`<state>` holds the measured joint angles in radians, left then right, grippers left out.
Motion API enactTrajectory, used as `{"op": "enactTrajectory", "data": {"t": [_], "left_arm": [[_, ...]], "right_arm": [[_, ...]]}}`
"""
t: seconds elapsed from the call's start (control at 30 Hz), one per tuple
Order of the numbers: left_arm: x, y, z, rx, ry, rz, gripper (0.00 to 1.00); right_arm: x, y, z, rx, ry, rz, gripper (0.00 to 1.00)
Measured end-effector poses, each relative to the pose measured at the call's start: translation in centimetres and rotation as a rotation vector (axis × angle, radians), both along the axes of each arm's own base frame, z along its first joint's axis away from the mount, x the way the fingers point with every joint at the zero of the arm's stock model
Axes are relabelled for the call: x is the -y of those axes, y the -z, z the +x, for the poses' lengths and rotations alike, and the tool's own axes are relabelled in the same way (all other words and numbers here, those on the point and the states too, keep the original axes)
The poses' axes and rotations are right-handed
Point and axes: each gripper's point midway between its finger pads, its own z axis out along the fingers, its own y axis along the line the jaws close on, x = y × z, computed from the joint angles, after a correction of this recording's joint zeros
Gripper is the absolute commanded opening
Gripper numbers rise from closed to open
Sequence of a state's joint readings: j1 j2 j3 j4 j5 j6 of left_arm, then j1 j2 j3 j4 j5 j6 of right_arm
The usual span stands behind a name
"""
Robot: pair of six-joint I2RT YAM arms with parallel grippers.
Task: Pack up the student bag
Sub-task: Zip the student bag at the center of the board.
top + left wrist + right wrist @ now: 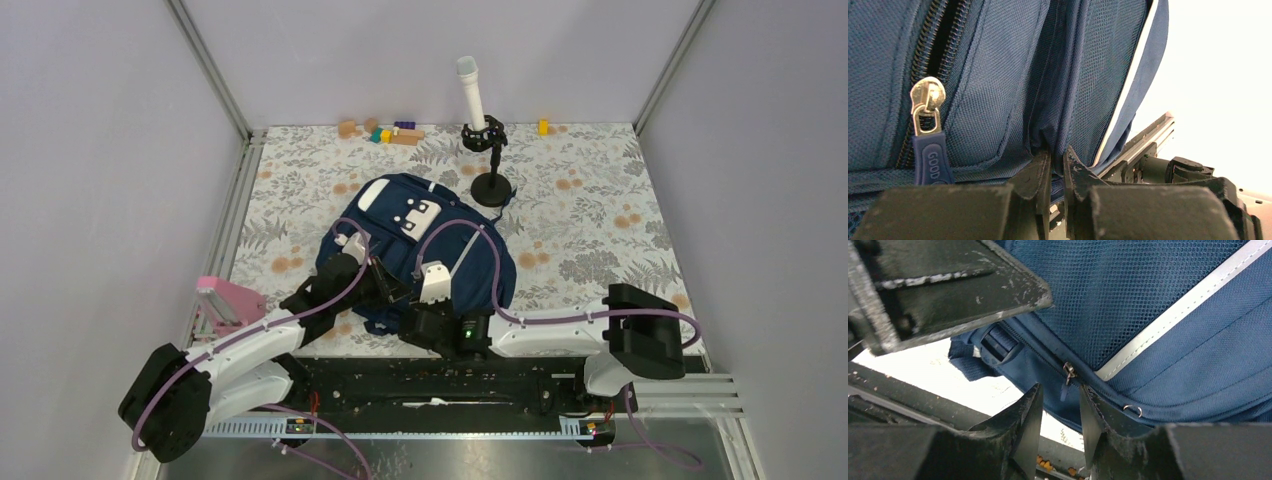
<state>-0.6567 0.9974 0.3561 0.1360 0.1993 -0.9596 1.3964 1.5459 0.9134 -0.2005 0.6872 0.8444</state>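
Observation:
The student bag (415, 235), a navy backpack with white-grey patches, lies in the middle of the table. My left gripper (383, 282) is at its near side. In the left wrist view the left gripper (1057, 156) is shut on a fold of the bag's navy fabric (1083, 75), with a brass zipper pull (928, 112) to the left of it. My right gripper (424, 303) is at the bag's near edge. In the right wrist view the right gripper (1061, 396) stands open just below a small zipper pull (1068, 374), gripping nothing.
A black stand (491, 160) holding a white cylinder (472, 95) rises behind the bag. Coloured blocks (388, 131) and a yellow block (543, 126) lie along the far edge. A pink item (228, 300) sits at the left table edge.

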Motion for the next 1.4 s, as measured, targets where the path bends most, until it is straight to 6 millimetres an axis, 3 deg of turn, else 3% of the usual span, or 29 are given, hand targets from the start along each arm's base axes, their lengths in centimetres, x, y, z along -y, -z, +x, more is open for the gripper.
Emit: {"op": "enactTrajectory", "data": {"t": [0.27,0.5,0.73,1.23,1.4], "left_arm": [[0.0,0.1,0.0,-0.001,-0.001,-0.001,0.00],[0.0,0.2,0.0,-0.002,-0.002,-0.001,0.00],[-0.4,0.3,0.2,0.014,-0.015,0.021,0.00],[-0.8,0.6,0.8,0.002,0.000,0.027,0.00],[-1.1,0.6,1.4,-0.008,0.001,0.026,0.00]], "right_arm": [[-0.1,1.4,1.0,-0.009,0.028,-0.047,0.35],[-0.1,2.2,1.4,-0.009,0.037,-0.084,0.00],[0.3,2.5,1.2,-0.016,0.046,-0.052,0.00],[4.9,2.0,0.3,-0.036,0.063,0.027,0.00],[6.4,0.7,0.7,-0.019,0.064,0.034,0.00]]}}
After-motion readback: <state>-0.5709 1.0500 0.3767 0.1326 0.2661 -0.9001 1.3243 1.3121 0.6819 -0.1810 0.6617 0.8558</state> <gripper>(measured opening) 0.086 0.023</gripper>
